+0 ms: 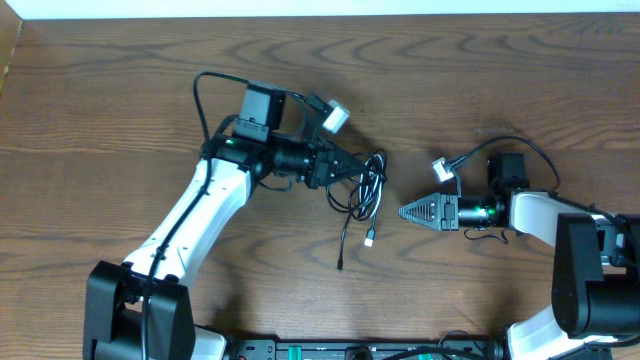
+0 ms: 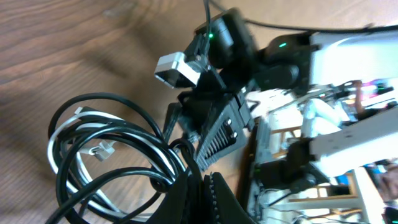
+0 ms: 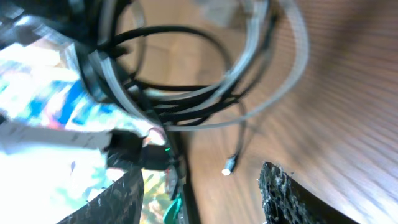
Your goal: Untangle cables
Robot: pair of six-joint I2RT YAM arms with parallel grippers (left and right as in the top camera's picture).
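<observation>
The cables [image 1: 372, 188], black and white loops tangled together, hang at the frame's centre above the table [image 1: 120, 90], with loose ends trailing downward. The left gripper [image 1: 353, 172] reaches in from the left, clamped on them. Just right of them, the right gripper [image 1: 408, 212] points their way, jaws apart and empty.

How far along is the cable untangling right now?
Done: nothing visibly; the black cable and white cable hang looped through each other. In hand: the left tool pinches the black cable, and the open right tool points at them without touching. Left: pulling the two apart.
</observation>
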